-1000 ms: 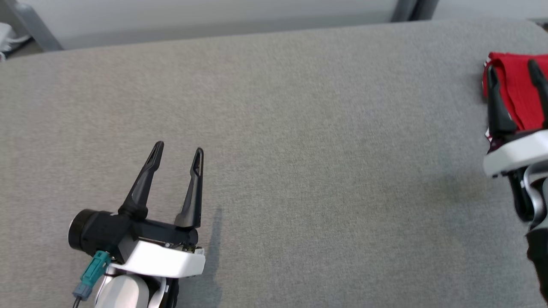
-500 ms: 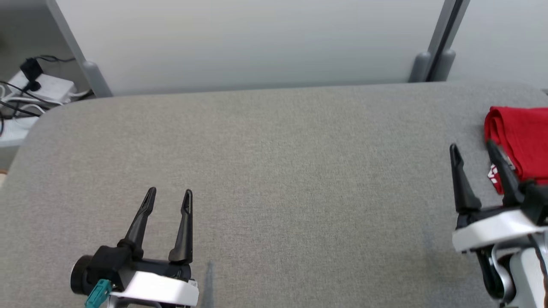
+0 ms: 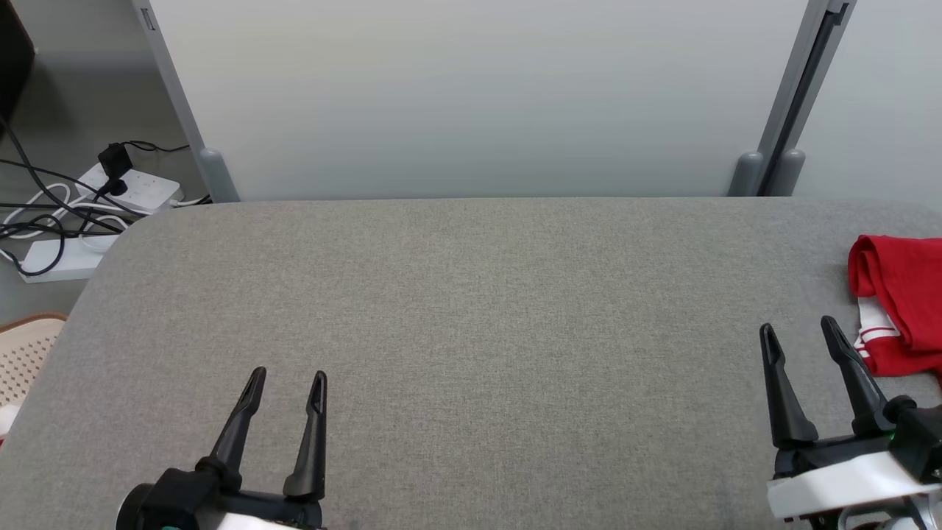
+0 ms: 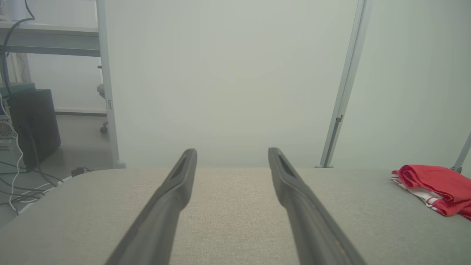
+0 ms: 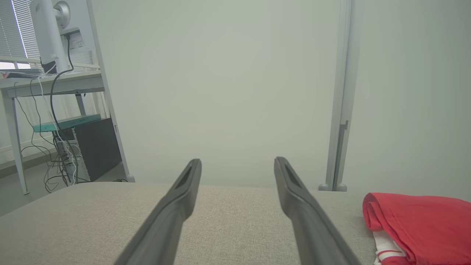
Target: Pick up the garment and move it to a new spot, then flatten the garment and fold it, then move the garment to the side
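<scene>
The red garment [image 3: 901, 309] lies at the right end of the grey table [image 3: 471, 331]. The right gripper [image 3: 798, 335], wide open and empty, stands just beside it; a second ago its fingers overlapped the cloth. The left gripper [image 3: 287, 379] hangs open and empty over the table's near left. The right wrist view adds a monitor [image 5: 48, 33] beyond the table, and the head view a basket [image 3: 26, 350] with a bit of white and red showing in it.

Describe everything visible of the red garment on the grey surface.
The garment is soft red cloth, folded into a bundle with a rounded fold on its left side. White trim with red stripes peeks out at its near-left corner. It lies on the grey surface at the head view's right edge, partly cut off. The open right pincer stands beside it, not touching.
</scene>
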Controlling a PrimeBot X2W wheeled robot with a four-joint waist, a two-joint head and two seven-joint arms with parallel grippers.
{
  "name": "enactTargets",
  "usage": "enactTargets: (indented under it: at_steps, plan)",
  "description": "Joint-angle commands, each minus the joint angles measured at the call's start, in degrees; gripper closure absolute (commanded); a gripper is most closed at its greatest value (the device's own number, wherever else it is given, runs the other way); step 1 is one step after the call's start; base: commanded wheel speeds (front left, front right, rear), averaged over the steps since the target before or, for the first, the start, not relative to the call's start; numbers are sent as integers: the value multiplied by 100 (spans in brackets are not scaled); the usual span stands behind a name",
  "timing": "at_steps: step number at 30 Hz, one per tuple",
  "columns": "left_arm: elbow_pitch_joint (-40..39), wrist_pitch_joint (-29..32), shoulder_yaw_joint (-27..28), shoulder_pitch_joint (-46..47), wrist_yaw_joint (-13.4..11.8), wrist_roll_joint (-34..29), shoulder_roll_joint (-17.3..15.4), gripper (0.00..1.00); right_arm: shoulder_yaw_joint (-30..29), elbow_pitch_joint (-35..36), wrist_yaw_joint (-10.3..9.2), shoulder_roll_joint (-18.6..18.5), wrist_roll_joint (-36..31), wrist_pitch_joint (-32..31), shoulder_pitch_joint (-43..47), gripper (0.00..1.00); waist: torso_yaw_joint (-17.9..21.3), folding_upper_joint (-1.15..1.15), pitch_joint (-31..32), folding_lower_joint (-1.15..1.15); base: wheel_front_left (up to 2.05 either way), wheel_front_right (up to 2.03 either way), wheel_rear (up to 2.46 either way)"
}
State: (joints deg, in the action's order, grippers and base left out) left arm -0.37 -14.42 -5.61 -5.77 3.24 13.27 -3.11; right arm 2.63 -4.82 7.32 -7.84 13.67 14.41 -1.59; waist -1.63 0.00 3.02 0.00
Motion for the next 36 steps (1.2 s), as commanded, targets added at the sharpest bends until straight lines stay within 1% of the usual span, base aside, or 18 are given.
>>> enactTargets:
  at_steps: [1,8,14,21,22,27,30,34,36]
  plan:
    - [-125,-57,215,109,8,-96,-26,0,136,240,17,-72,-22,59,-9,0,-21,0,24,0,0,0,0]
    - [-78,-57,318,-60,40,-344,-2,0,136,309,17,-9,-7,59,380,0,-72,0,151,0,0,0,0]
    - [-50,-57,409,-120,86,-428,10,0,41,341,17,16,15,59,466,0,-77,0,176,0,0,0,0]
    - [-4,-58,445,-134,73,-498,19,0,14,371,17,6,13,59,522,0,-57,0,202,0,0,0,0]
    - [142,2,257,-326,73,-452,20,100,-57,188,-1,73,3,-1,581,100,-58,0,203,0,0,0,0]
    - [463,29,236,-431,73,-444,56,100,-12,-90,-2,159,10,-31,734,100,-59,0,204,0,0,0,0]
    - [516,72,251,-407,80,-265,56,100,-28,-130,-2,175,180,-71,728,100,-56,0,195,1,0,0,0]
    - [539,138,283,-360,92,5,53,100,-53,-147,-1,182,436,-136,694,100,-47,0,189,13,0,0,0]
    - [553,171,298,-338,97,139,52,100,-65,-160,-1,186,563,-167,678,100,-44,0,179,8,0,0,0]
